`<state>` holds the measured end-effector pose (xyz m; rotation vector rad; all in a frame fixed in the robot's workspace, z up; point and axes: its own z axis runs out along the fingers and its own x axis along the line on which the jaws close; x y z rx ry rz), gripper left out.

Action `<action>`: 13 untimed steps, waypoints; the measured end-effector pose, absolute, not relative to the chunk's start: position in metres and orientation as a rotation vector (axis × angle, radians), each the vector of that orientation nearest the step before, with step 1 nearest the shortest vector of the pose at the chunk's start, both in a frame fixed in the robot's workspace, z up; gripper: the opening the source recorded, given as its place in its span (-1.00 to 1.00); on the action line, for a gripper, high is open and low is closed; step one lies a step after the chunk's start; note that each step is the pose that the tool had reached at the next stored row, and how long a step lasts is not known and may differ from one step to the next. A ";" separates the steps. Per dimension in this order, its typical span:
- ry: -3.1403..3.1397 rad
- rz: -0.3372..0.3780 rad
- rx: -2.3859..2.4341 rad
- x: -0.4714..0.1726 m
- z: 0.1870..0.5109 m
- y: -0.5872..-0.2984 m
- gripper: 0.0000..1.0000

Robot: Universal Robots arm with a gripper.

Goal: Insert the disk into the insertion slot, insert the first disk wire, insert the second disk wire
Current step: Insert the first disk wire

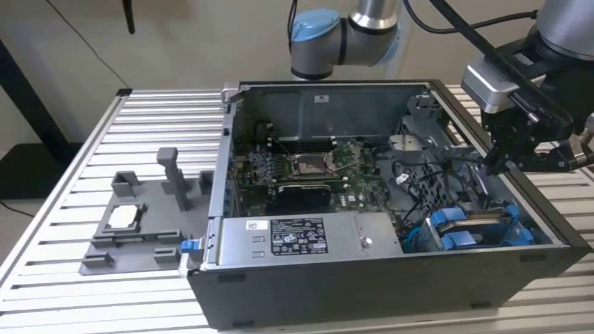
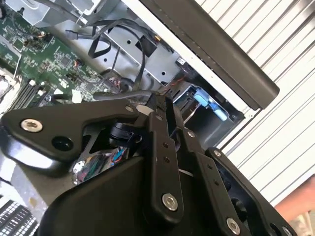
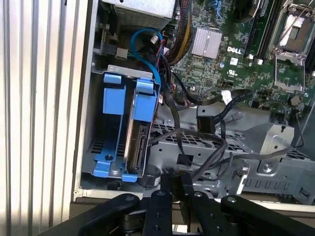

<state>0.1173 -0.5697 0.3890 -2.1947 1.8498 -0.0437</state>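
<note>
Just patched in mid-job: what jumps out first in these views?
The open computer case dominates the slatted table, motherboard exposed. At its corner toward the exterior view's right, the disk in bright blue sits in the insertion slot, with the gripper hanging over black cables nearby.

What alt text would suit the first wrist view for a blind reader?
Inside an open computer case, the disk sits on edge in the grey insertion slot, with black wires beside it, near the gripper.
</note>
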 end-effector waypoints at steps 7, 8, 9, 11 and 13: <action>1.880 -0.071 -2.238 0.121 0.389 -0.570 -0.62; 1.886 -0.078 -2.247 0.121 0.389 -0.570 -0.62; 1.892 -0.087 -2.256 0.122 0.389 -0.570 -0.62; 1.905 -0.103 -2.262 0.122 0.388 -0.570 -0.62; 1.933 -0.107 -2.242 0.122 0.386 -0.570 -0.62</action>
